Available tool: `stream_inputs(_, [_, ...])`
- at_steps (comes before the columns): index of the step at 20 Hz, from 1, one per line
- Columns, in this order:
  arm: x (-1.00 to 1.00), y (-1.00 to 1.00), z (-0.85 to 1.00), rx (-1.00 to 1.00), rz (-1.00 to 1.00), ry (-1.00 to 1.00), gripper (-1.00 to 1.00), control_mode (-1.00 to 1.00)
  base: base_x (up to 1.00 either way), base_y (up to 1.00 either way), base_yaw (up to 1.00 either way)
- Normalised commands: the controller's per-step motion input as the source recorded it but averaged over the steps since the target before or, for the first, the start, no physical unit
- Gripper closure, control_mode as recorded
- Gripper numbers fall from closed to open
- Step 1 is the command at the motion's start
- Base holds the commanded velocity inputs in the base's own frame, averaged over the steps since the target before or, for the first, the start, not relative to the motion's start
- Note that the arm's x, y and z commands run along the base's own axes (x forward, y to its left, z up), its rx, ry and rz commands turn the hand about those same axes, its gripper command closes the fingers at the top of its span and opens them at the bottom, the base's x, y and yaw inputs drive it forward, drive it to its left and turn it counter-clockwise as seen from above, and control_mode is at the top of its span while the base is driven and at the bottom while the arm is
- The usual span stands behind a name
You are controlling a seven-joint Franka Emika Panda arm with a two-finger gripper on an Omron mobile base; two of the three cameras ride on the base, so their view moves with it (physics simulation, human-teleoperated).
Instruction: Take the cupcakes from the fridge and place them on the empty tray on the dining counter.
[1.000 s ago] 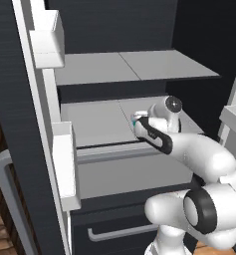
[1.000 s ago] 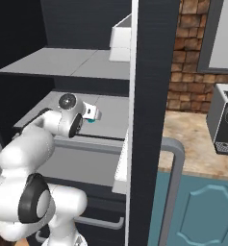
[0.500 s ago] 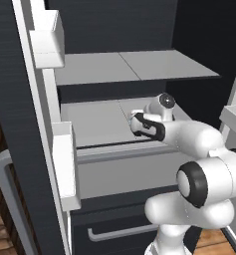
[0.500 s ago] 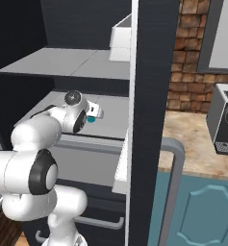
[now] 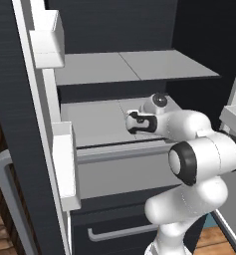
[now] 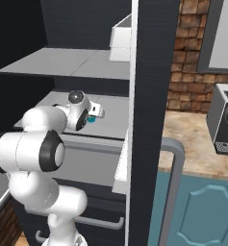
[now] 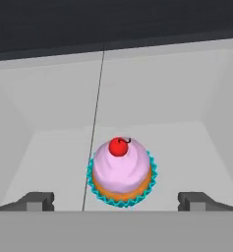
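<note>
Pink frosting sits on top of the cupcake (image 7: 121,179), with a red cherry (image 7: 118,146) right at the peak and a teal wrapper around the bottom. The cupcake stands upright on a light grey shelf (image 5: 97,119) inside the black fridge (image 6: 154,72). In the hand view it is between the two dark finger tips of the gripper (image 7: 117,201), and each tip (image 7: 37,199) is off to one side of it with a gap. The fingers are wide apart and hold nothing.

In the left base view the white arm (image 5: 199,154) bends up from the lower right and reaches into the fridge over the lower shelf, with the gripper (image 5: 132,122) pointing toward the back. Another grey shelf (image 5: 134,64) is above it. In the right base view a bit of teal peeks out just beside the hand (image 6: 89,113). The open fridge door (image 5: 45,149) stands in the middle with white bins (image 5: 64,164) on it. A grey bar handle (image 6: 171,187) runs down the door on the right.
</note>
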Motion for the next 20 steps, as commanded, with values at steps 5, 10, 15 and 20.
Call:
stream_inputs(5, [0.40, 0.00, -0.23, 0.00, 0.00, 0.00, -1.00, -1.00, 0.00, 0.00, 0.00])
stream_inputs(10, [0.37, 0.00, -0.29, 0.00, 0.00, 0.00, -1.00, -1.00, 0.00, 0.00, 0.00])
stream_inputs(15, [0.33, 0.00, -0.34, 0.00, 0.00, 0.00, 1.00, -1.00, 0.00, 0.00, 0.00])
stream_inputs(20, [0.11, 0.00, -0.38, 0.00, 0.00, 0.05, 1.00, -1.00, 0.00, 0.00, 0.00])
